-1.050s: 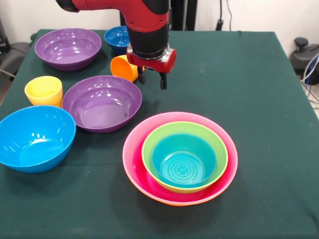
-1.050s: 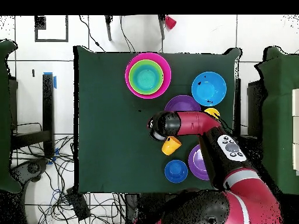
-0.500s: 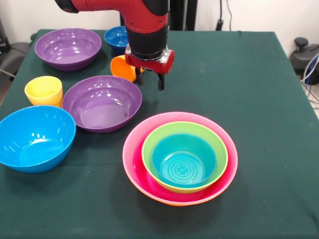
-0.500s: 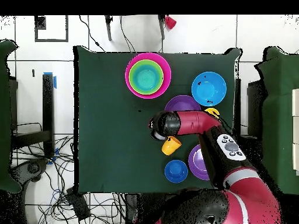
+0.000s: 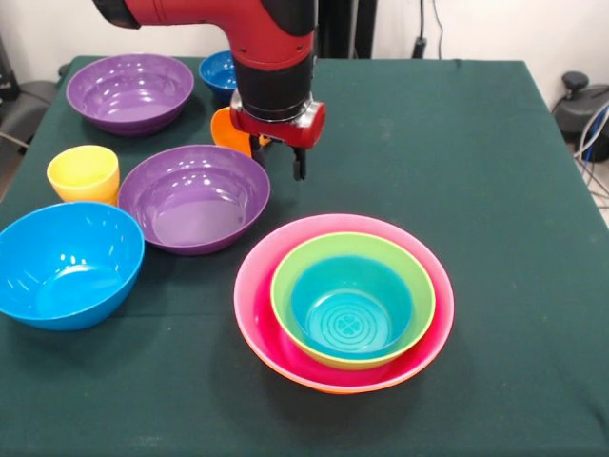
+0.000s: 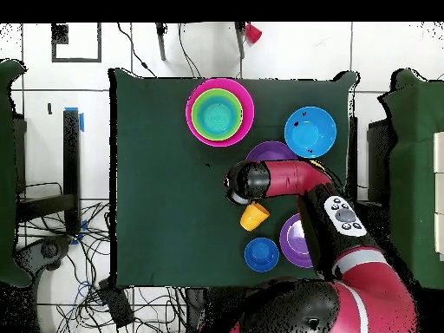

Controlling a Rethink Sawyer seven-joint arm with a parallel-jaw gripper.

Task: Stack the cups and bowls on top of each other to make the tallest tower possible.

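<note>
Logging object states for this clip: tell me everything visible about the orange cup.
The orange cup is a small glossy plastic tumbler lying tipped on its side on the green tablecloth, between the small dark-blue bowl and the nearer purple bowl. The arm hides part of it in the front view. The claw hangs beside it; contact cannot be told.

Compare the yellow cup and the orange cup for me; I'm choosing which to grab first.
The yellow cup stands upright, mouth up; the orange cup lies tipped on its side. The yellow cup stands clear between the light blue bowl and a purple bowl; the orange cup is partly hidden behind the gripper. Both look similarly small.
</note>
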